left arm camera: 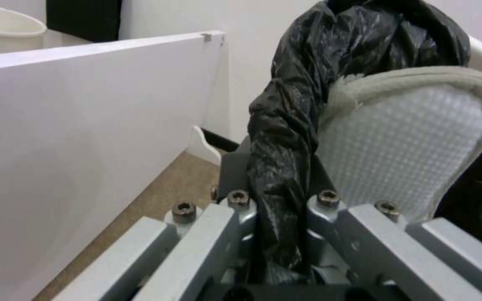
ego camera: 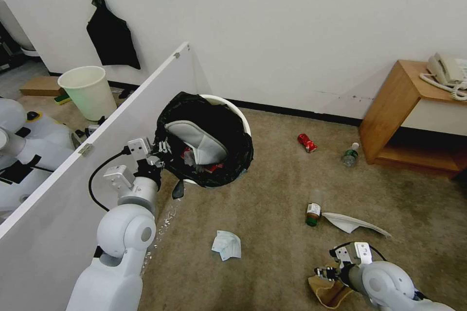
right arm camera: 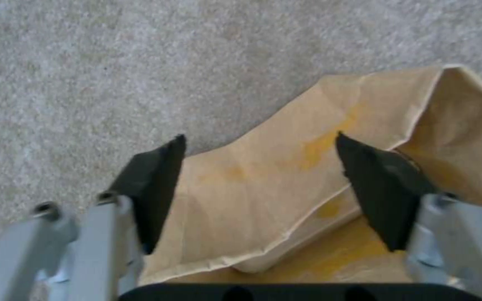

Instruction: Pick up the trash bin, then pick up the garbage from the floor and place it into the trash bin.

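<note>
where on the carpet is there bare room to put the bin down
Bare carpet lies between the trash bin, held by the left pincer, and the red can. Crowded at near right: brown bottle, white slipper, and paper bag under the open right pincer.

White arms, grey tools, black cable

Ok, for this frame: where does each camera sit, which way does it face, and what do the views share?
Head view: on the robot's head, looking down at the carpet; both arms show, left gripper and right gripper.
Left wrist view: along the left gripper, shut on the bin liner; a slipper inside.
Right wrist view: down past the open right gripper at the paper bag.
Shared: head and left wrist views show the bin; head and right wrist views show the paper bag.
</note>
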